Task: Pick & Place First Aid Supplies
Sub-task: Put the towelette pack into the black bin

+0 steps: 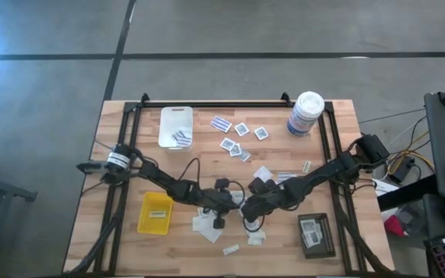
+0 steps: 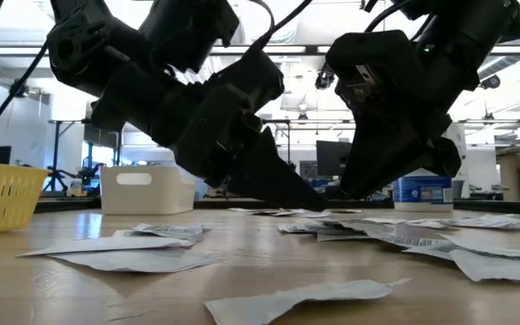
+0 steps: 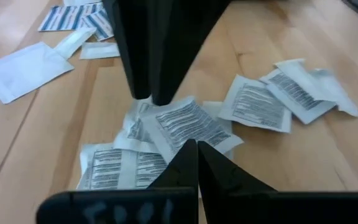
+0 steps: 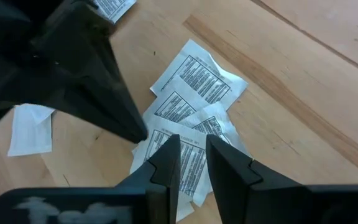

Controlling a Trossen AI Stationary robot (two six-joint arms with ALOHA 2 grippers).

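Two dark robot arms are seen meeting low over the middle of a wooden table. The left gripper is pressed together, its tips just above a small heap of white printed packets directly beneath it. The right gripper is held slightly parted just beside it, over the same heap, nothing pinched between its fingers. More packets are scattered well beyond both grippers.

Two black jointed arms, looped cables, tapered dark fingers.
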